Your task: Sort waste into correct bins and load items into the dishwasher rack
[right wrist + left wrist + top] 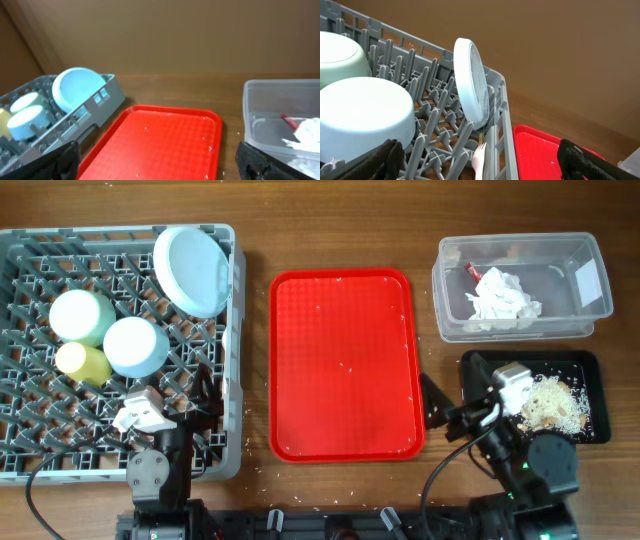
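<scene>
Overhead: the load looks nearly complete. The plate (pixel 190 268) stands on edge in the far right corner of the dishwasher rack (pixel 100 232), with the saucer (pixel 80 315), bowl (pixel 135 346) and cup (pixel 82 361) upside down to its left. The napkin (pixel 503 298) and wrapper scrap (pixel 473 273) lie in the clear tub (pixel 440 290), and the crumbs (pixel 555 405) are heaped in the black tray (pixel 592 370). I cannot find the chopsticks. The left fingers (pixel 203 395) hang over the rack's near right corner. The right fingers (pixel 433 402) sit between the red tray (pixel 345 365) and the black tray. Only stray grains dot the red tray and the tabletop (pixel 255 330), so I judge this a closing retreat.

Left wrist: both fingers are spread wide with nothing between them. The fork (pixel 479 157) lies in the lattice just below them, and the pegs and the rack wall are close. It would be best to lift straight up before swinging away, because the leaning plate could tip if bumped.

Right wrist: these fingers are also wide and empty. The red tray rim lies ahead and the tub wall is to the right. There is open room above and towards the robot
</scene>
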Action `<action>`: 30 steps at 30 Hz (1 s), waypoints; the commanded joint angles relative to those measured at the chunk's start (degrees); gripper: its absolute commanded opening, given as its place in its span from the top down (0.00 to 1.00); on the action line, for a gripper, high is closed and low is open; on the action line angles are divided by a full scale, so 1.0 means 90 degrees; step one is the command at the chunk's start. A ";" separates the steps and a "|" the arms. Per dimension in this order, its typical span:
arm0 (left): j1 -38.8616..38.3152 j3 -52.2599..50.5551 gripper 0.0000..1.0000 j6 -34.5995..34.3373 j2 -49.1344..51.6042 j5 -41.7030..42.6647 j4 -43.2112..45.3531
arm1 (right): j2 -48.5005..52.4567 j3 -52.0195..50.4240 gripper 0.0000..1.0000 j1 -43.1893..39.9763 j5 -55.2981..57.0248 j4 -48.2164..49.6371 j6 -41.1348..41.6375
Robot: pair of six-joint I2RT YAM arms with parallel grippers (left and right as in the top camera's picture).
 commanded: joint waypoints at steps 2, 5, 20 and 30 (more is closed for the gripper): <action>0.0063 -0.0024 0.00 0.0129 -0.0063 0.0078 -0.0010 | -0.0775 -0.0750 0.00 -0.0010 -0.0328 0.0274 -0.0209; 0.0063 -0.0024 0.00 0.0129 -0.0063 0.0080 -0.0010 | -0.1139 -0.1093 0.00 -0.0010 -0.0335 0.0544 -0.0277; 0.0063 -0.0024 0.00 0.0129 -0.0063 0.0078 -0.0010 | -0.1241 -0.1579 0.00 -0.0010 0.0775 0.0665 -0.1656; 0.0063 -0.0024 0.00 0.0129 -0.0063 0.0078 -0.0010 | -0.1241 -0.1583 0.00 -0.0352 0.1574 0.0639 -0.1151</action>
